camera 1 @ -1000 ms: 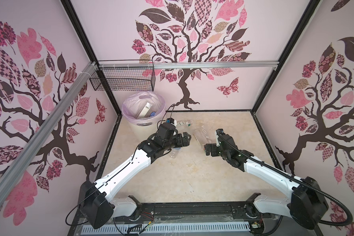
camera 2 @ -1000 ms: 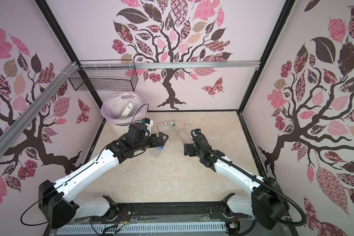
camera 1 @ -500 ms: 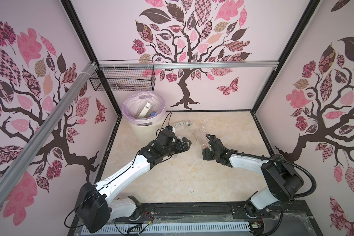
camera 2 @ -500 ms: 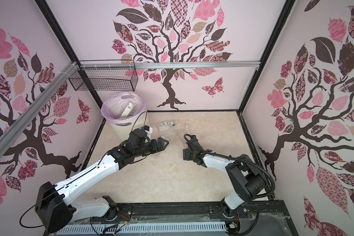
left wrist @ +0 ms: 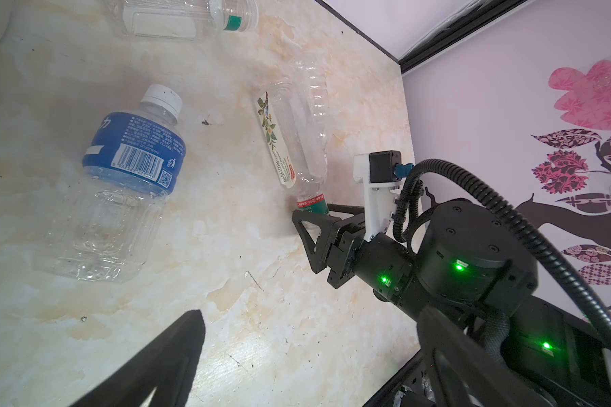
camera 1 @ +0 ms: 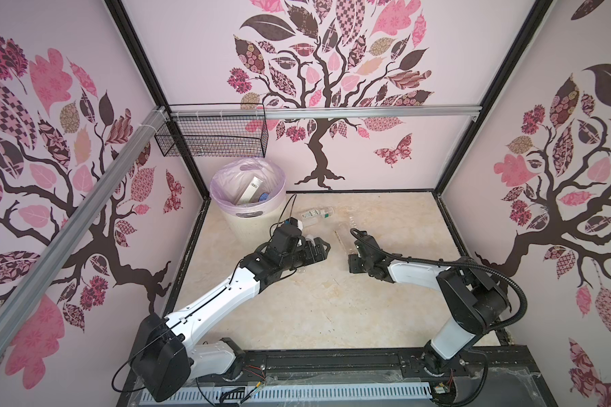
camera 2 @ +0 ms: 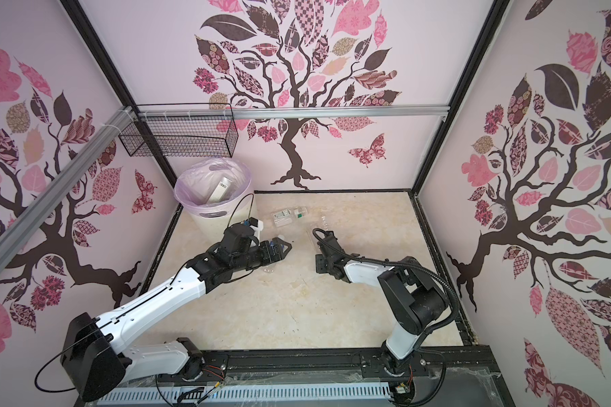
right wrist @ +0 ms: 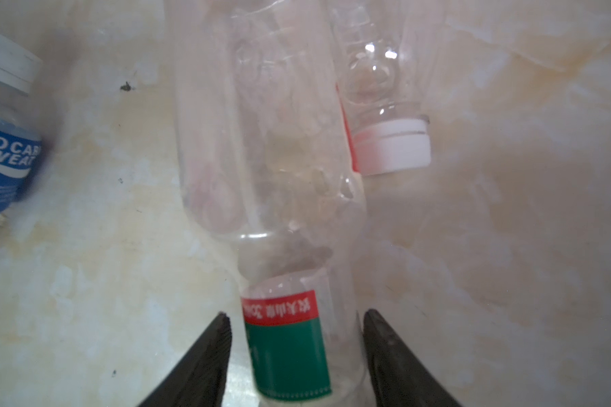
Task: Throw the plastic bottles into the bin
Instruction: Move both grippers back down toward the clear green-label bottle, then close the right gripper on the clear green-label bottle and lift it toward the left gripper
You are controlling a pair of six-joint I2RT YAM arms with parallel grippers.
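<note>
Right gripper [right wrist: 295,317] is low on the tabletop [camera 1: 314,317], about mid-scene. Its fingers sit either side of the narrow end of a clear bottle with a red and green band [right wrist: 272,158], which is lying on its side and pointing toward the far wall. There's a thin sliver of tabletop between one finger and the bottle, and the other finger looks about touching. Honestly I can't tell if it's really pinching it.

Tucked up against the right side of that one is another clear bottle with a white cap [right wrist: 385,105]. It's too blurry to say whether they touch.

Left gripper [camera 1: 318,248] is spread wide with nothing in it, hanging over the tabletop just left of centre. Under it is the blue-label bottle [left wrist: 120,183] with a white cap, flat on its side. In a top view you catch its clear base [camera 2: 270,269] poking out on the near side of the arm and its white cap on the far side.

Further back there's a clear bottle with a green ring [camera 1: 314,215] near the far wall, just right of the bin [camera 1: 251,225].

The bin stands in the far left corner with its lilac bag folded over the rim. At least one white-labelled bottle [camera 1: 253,186] is leaning inside it, with something blue next to it. A black wire basket [camera 1: 212,141] hangs on the wall above.
</note>
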